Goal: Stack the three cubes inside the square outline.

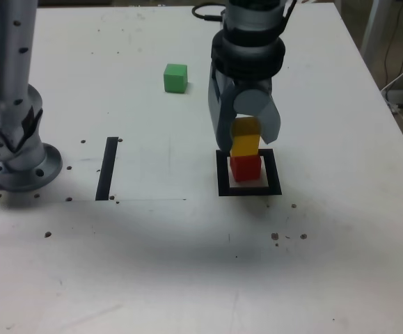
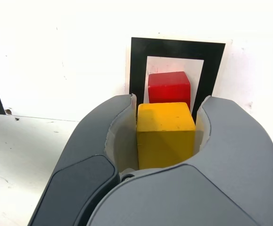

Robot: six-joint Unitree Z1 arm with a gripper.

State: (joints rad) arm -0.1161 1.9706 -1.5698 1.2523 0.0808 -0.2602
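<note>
Wrist view: yellow cube (image 2: 166, 134) sits between the claw's (image 2: 167, 113) jaws.

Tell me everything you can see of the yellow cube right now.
The yellow cube is a small, solid-coloured block with a matte, painted look and slightly rounded edges. It sits upright between the jaws of the gripper, which close on two opposite sides. In the exterior view it is held above the red cube, inside the square outline; it is not yet fully set down.
</note>
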